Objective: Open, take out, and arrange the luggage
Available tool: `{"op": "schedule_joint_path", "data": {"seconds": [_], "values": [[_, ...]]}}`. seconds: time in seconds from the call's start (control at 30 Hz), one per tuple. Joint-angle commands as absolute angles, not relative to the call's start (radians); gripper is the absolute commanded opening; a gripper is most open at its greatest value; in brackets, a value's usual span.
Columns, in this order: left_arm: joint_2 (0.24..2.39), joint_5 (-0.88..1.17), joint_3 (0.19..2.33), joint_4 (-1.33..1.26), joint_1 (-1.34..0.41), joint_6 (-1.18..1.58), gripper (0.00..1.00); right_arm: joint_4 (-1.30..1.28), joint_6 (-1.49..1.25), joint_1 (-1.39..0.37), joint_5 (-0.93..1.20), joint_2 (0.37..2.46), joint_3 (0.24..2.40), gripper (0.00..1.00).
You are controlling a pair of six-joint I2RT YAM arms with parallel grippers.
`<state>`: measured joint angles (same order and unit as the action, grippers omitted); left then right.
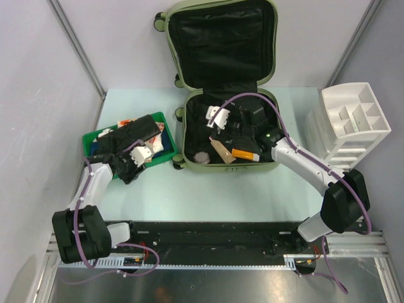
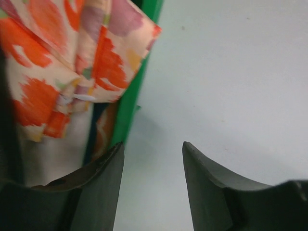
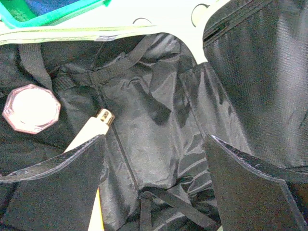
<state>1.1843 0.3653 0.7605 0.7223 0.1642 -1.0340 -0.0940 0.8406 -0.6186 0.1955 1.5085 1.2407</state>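
The pale olive-green luggage lies open at the table's back, its lid leaning up against the wall and its black lining showing. In its base lie a round pink-lidded jar, a beige tube, an orange item and dark things. My right gripper is above the base, open and empty. In the right wrist view it hovers over the lining, with the jar and tube at its left. My left gripper is open and empty at the green tray's front edge.
The flat green tray left of the luggage holds a floral cloth and dark items. In the left wrist view its green rim lies by the left finger, with bare table to the right. A white compartmented organizer stands at the right.
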Motion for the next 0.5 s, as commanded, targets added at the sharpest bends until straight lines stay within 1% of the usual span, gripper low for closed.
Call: {"op": "schedule_joint_path", "data": {"seconds": [0.0,0.1,0.2,0.3,0.33,0.4,0.43,0.47], "values": [[1.224,0.324,0.750,0.563,0.167,-1.135,0.57,-0.129,0.813,-0.630,0.198,1.482,1.261,0.86],[1.270,0.299,0.741,0.516,0.164,-1.172,0.57,-0.135,0.810,-0.632,0.196,1.482,1.261,0.86],[1.308,0.278,0.742,0.477,0.157,-1.184,0.54,-0.135,0.815,-0.629,0.186,1.483,1.261,0.86],[1.361,0.273,0.761,0.448,0.149,-1.190,0.40,-0.135,0.818,-0.620,0.189,1.488,1.261,0.86],[1.386,0.275,0.768,0.443,0.150,-1.190,0.32,-0.133,0.824,-0.620,0.190,1.489,1.261,0.86],[1.413,0.273,0.799,0.427,0.146,-1.206,0.23,-0.132,0.828,-0.614,0.192,1.491,1.261,0.86],[1.443,0.258,0.810,0.402,0.147,-1.216,0.13,-0.132,0.830,-0.611,0.193,1.491,1.261,0.86],[1.469,0.243,0.837,0.384,0.147,-1.224,0.08,-0.130,0.831,-0.607,0.193,1.493,1.261,0.86]]}}
